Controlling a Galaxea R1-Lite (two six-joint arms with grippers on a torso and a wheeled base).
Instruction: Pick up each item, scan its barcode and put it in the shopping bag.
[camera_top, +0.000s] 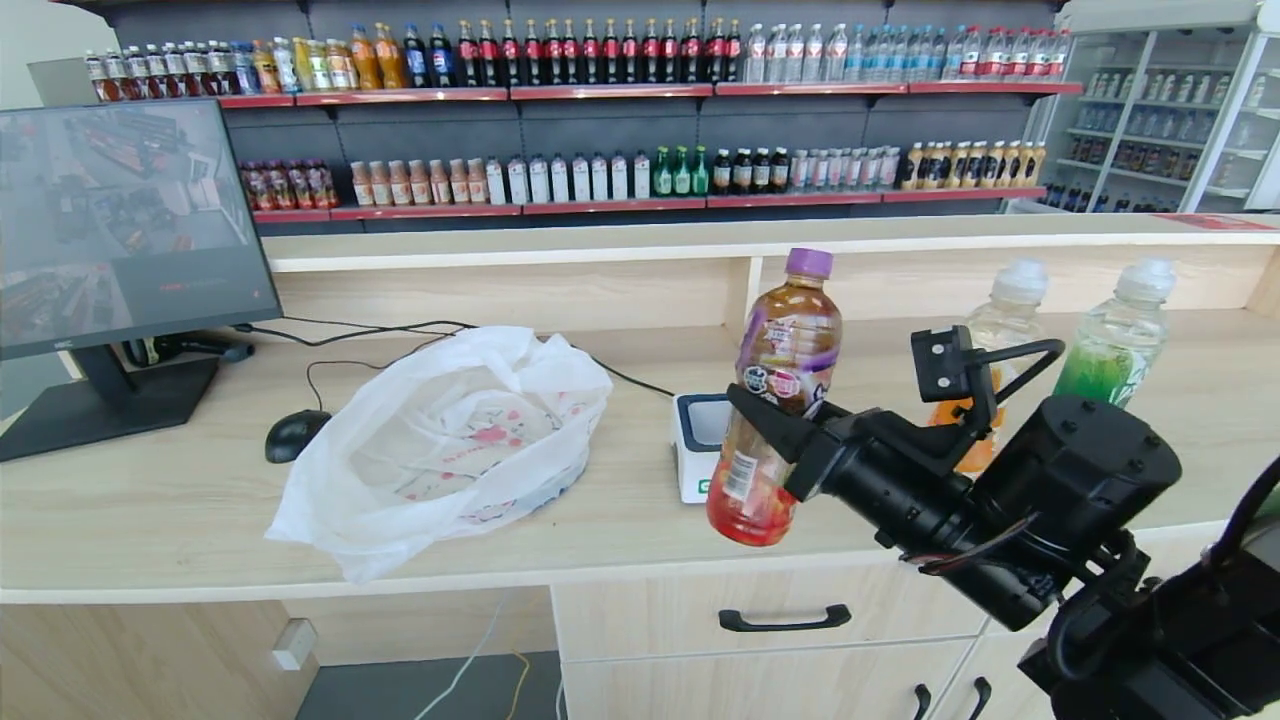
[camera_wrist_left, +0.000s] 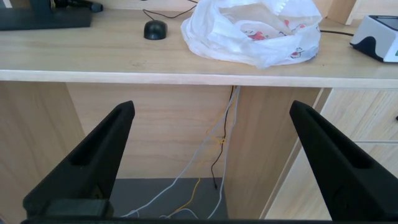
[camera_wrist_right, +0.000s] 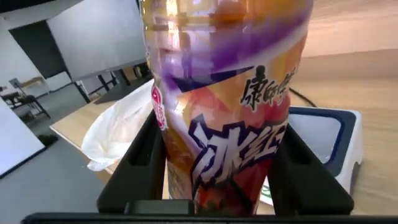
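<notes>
In the head view the right gripper is clenched around the middle of the purple-capped bottle, holding it in the air at centre-right of the frame. The bottle's lower half overlaps the right edge of the white scanner on the counter. Its long axis is near upright, leaning a little: the cap points up and slightly right, the reddish base down and left. The right wrist view shows the bottle between the jaws with the scanner just behind it. The shopping bag lies left of the scanner at centre-left, mouth open upward, so after scanning the bottle would likely travel leftward across the frame, and the right arm is the nearer one. The left gripper is held open a little above counter height, out of the head view.
</notes>
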